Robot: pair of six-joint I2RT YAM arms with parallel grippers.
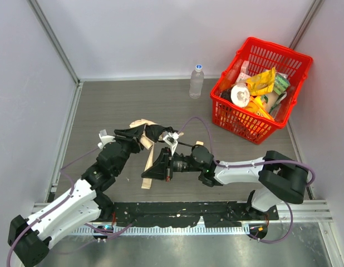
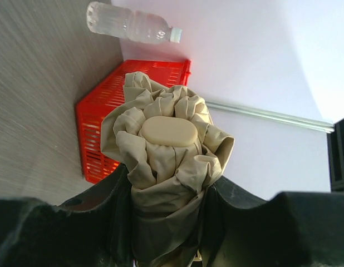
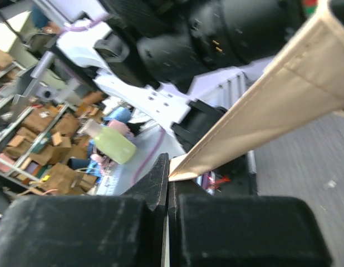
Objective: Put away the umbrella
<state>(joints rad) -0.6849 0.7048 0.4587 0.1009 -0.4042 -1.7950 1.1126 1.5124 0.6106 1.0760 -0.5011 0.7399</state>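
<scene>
The umbrella (image 1: 143, 123) is a bunched roll of cream-beige fabric at mid table. My left gripper (image 1: 137, 138) is shut on it. In the left wrist view the fabric bundle (image 2: 161, 167) with its oval beige end cap stands between the two black fingers (image 2: 99, 222) of my left gripper (image 2: 166, 228). The umbrella's flat beige strap (image 1: 146, 179) hangs down toward the table. My right gripper (image 1: 159, 167) is shut, and the right wrist view shows its fingertips (image 3: 161, 172) pinching the end of the strap (image 3: 272, 97), which runs taut up to the right.
A red plastic basket (image 1: 297, 61) holding yellow packets and other goods stands at the back right, and also shows in the left wrist view (image 2: 99, 128). A clear water bottle (image 1: 196, 82) stands left of it, near the back wall. Walls close in the table on the left, back and right.
</scene>
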